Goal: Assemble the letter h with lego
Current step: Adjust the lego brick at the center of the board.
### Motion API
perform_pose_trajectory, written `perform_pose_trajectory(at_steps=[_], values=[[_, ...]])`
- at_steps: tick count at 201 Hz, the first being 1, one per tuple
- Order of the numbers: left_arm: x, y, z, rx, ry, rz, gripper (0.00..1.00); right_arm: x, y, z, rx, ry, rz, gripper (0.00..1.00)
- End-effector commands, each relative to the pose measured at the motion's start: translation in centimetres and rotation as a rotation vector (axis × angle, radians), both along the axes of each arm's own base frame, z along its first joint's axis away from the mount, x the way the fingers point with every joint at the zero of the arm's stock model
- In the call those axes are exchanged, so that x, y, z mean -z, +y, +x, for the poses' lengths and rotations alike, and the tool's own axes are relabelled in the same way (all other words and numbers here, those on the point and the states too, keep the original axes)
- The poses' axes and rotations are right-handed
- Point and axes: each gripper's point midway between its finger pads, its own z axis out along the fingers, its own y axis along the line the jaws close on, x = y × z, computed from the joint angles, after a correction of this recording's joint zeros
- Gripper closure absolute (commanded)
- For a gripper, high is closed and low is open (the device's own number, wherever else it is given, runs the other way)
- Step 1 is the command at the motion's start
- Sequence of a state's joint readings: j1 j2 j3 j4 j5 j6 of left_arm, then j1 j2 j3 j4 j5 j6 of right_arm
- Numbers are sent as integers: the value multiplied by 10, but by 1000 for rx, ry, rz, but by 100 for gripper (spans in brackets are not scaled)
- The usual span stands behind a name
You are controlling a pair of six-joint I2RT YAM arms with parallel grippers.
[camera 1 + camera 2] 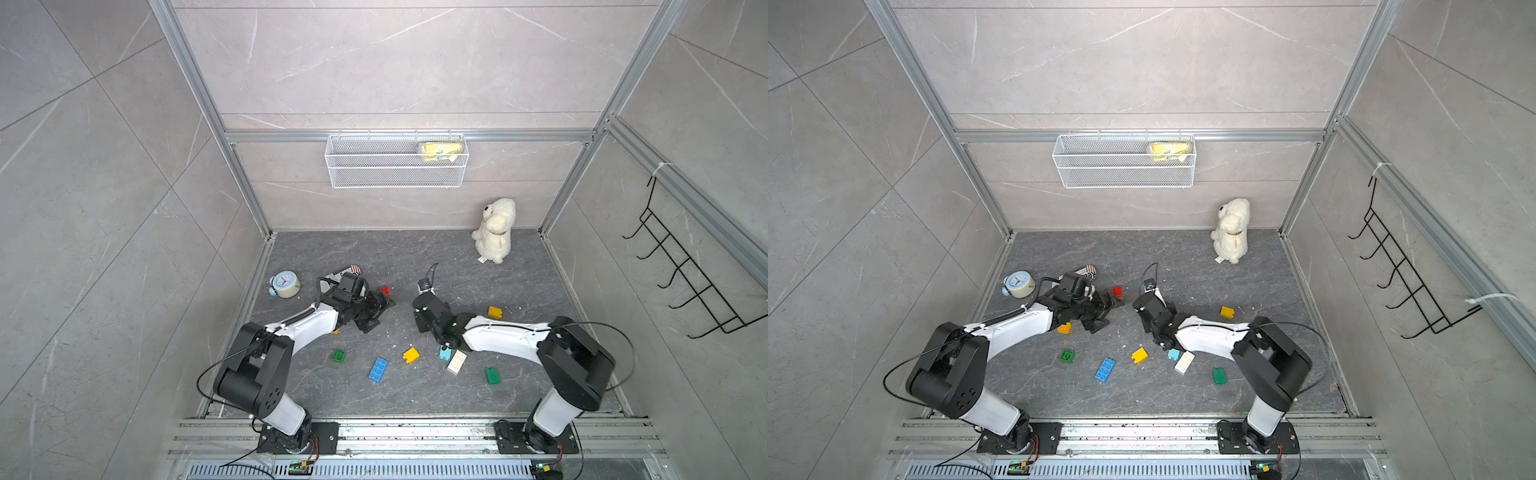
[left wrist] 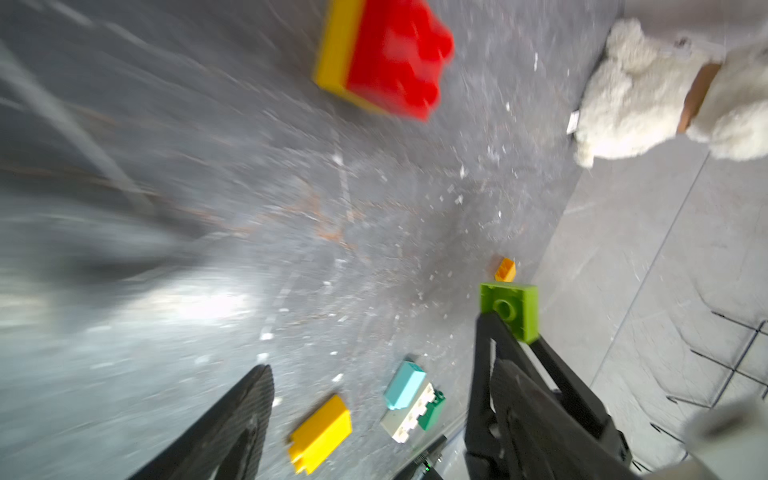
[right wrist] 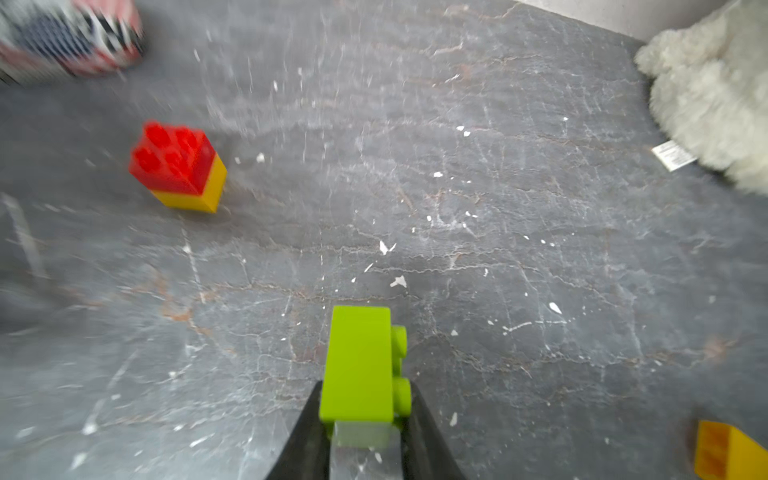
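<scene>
A red brick stacked on a yellow one point(image 1: 385, 290) stands on the dark table, also visible in the left wrist view point(image 2: 382, 58). My left gripper point(image 2: 386, 370) is open and empty, just short of that stack. My right gripper point(image 3: 365, 399) is shut on a lime brick point(image 3: 359, 361), held above the table to the right of the stack; the left wrist view shows this lime brick point(image 2: 509, 309) too. Loose lego lies nearer the front: green square point(image 1: 339, 355), blue oblong point(image 1: 378, 369), yellow point(image 1: 411, 355), light blue point(image 1: 445, 353), white point(image 1: 456, 362), green point(image 1: 492, 375), orange point(image 1: 494, 312).
A white plush toy point(image 1: 494, 230) sits at the back right. A small alarm clock point(image 1: 284, 284) and a striped packet point(image 1: 349, 272) lie at the back left by the left arm. A wire basket point(image 1: 397, 160) hangs on the back wall.
</scene>
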State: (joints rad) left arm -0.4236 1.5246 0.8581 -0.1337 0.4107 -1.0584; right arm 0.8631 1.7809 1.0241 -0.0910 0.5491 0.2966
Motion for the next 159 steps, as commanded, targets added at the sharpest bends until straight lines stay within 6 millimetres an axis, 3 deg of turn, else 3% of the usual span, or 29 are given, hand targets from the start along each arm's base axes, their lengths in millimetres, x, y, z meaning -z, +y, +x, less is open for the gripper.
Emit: perform_pose_trajectory(at_steps=[1,17,50,91,159], values=[[-9,35,-4,37,-103,119,13,23,-24,-13,5,79,-369,94],[-8,53,-1,3,-153,200,13,33,-16,-14,-12,122,-424,91],[0,65,-2,-21,-210,246,12,53,-8,-18,-44,200,-511,81],[5,68,-7,-19,-213,256,11,68,3,-25,-72,288,-563,66],[7,64,-11,-10,-192,229,10,71,32,-40,-96,336,-537,50]])
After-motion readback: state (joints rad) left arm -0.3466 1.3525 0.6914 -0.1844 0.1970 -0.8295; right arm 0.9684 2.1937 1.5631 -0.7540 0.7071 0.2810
